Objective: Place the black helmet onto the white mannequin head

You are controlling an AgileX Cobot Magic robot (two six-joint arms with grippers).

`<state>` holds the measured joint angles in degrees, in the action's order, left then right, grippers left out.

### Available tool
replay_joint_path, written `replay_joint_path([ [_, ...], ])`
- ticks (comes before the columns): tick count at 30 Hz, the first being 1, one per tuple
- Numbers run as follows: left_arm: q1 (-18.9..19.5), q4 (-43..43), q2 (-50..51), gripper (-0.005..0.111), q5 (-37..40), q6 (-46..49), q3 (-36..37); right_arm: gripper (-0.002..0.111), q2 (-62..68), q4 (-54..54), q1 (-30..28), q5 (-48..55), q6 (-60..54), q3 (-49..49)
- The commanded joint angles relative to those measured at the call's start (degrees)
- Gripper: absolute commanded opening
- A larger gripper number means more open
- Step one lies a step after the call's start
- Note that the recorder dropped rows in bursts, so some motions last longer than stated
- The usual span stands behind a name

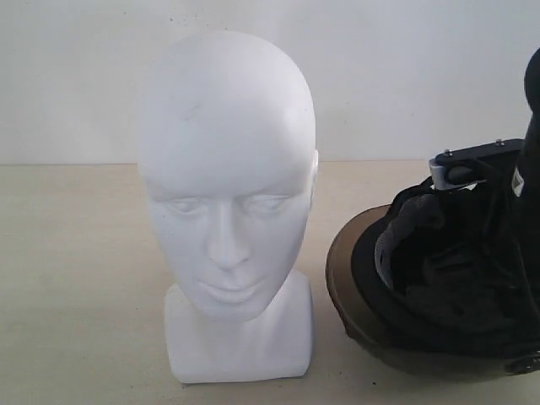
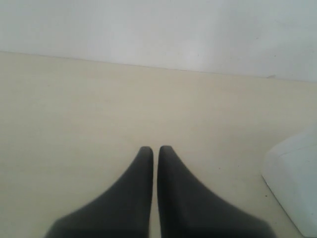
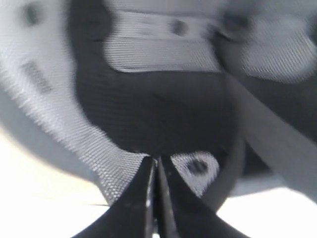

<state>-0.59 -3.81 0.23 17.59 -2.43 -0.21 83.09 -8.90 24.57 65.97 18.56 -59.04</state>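
Two grippers sit closed: left gripper (image 2: pixel 155 148) empty, right gripper (image 3: pixel 156 159) against the cropped black helmet's (image 1: pixel 430 278) blurred lining (image 3: pixel 158 114).

I see the white mannequin head (image 1: pixel 228 211) upright, bare, facing the camera; the black helmet (image 1: pixel 430 287) lies tipped just beside it, padded opening showing.

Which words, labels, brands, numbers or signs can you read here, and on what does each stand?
None can be read.
The white mannequin head, the table and the black helmet show no lettering; the helmet's lining is blurred in the right wrist view.
A small white patch on the arm beside the helmet is too small to read.
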Motion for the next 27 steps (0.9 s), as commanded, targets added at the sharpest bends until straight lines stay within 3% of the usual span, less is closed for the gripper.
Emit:
replay_joint_path([
  [1,0.1,-0.2,-0.2,0.004,-0.2,-0.5,0.2,0.0,-0.6,-6.1,0.0,2.6,1.6,0.4],
  [13,0.1,-0.2,-0.2,0.004,-0.2,-0.5,0.2,0.0,-0.6,-4.2,0.0,-5.8,1.5,0.4],
  [15,0.1,-0.2,-0.2,0.004,-0.2,-0.5,0.2,0.005,-0.6,-2.5,0.0,-5.7,1.5,0.4],
  [17,0.1,-0.2,-0.2,0.004,-0.2,-0.5,0.2,0.025,-0.6,0.6,0.0,-5.9,0.9,0.4],
  [19,0.1,-0.2,-0.2,0.004,-0.2,-0.5,0.2,0.057,-0.6,4.0,0.0,-7.4,0.3,0.3],
  [20,0.1,-0.2,-0.2,0.004,-0.2,-0.5,0.2,0.08,-0.6,4.7,0.0,-8.2,-1.0,0.3],
  [22,0.1,-0.2,-0.2,0.004,-0.2,-0.5,0.2,0.101,-0.6,5.5,0.0,-8.7,-4.6,0.3],
  [23,0.1,-0.2,-0.2,0.004,-0.2,-0.5,0.2,0.105,-0.6,6.6,0.0,-9.1,-7.0,0.3],
  [27,0.1,-0.2,-0.2,0.004,-0.1,-0.5,0.2,0.105,-0.3,10.3,0.0,-12.3,-15.2,0.4],
])
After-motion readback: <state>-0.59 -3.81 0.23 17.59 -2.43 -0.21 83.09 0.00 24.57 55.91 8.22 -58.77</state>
